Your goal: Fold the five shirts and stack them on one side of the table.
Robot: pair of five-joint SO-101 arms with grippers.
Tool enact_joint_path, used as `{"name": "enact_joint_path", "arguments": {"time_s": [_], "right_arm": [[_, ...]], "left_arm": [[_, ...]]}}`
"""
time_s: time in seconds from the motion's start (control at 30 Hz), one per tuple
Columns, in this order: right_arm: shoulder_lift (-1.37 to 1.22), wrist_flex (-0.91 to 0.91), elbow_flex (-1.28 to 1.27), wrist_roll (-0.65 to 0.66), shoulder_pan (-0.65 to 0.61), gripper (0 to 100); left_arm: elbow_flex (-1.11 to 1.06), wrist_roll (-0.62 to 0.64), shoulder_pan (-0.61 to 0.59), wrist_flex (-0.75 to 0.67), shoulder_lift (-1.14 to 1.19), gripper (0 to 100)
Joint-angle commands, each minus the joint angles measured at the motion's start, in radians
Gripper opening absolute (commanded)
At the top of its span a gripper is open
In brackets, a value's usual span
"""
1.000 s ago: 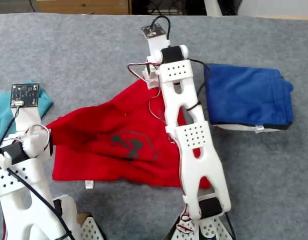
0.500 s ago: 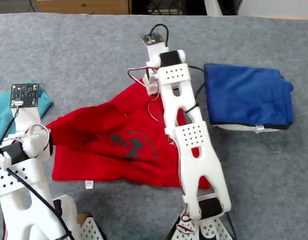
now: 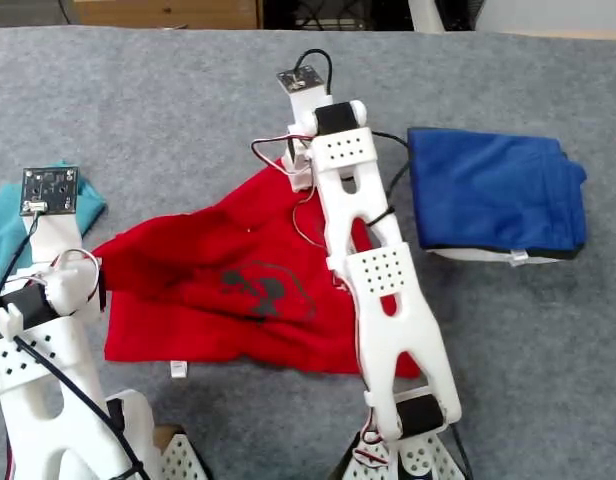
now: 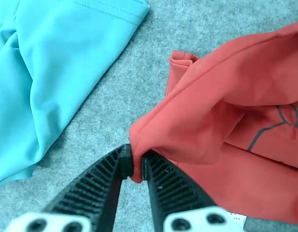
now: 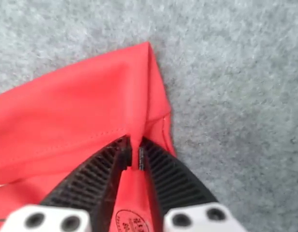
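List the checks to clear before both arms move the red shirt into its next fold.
1. Left claw shut on the red shirt edge: ok.
2. Right claw shut on the shirt's far corner: ok.
3. Teal shirt apart from the left claw: ok.
4. Blue shirt folded, apart from the red one: ok.
5. Red shirt lying flat: not ok, bunched by the left claw.
6. Layers pinched in each claw: cannot tell.

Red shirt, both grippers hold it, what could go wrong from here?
The left gripper and right gripper each pinch only a thin edge of the red shirt, so it could slip free when lifted. The folded blue shirt lies beside the right arm; a sideways swing might nudge it. The teal shirt near the left gripper might get snagged.
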State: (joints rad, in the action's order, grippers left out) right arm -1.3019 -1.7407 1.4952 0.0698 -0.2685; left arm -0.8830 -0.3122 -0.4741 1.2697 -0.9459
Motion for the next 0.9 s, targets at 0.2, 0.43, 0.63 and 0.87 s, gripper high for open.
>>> {"name": "enact_joint_path", "arguments": {"time_s": [0.2, 0.43, 0.63, 0.87], "right_arm": [[0.025, -0.006, 0.157, 0.017, -0.009, 1.3], [0.128, -0.012, 0.179, 0.069, 0.008, 1.3], [0.286, -0.009, 0.176, 0.069, 0.055, 1.3], [0.426, -0.012, 0.176, 0.068, 0.112, 1.3]], "left_arm": [[0.015, 0.0, -0.005, -0.011, -0.018, 3], [0.062, -0.005, -0.019, -0.017, -0.018, 3], [0.231, -0.005, -0.14, -0.075, -0.017, 3], [0.493, -0.006, -0.188, -0.104, -0.017, 3]]}}
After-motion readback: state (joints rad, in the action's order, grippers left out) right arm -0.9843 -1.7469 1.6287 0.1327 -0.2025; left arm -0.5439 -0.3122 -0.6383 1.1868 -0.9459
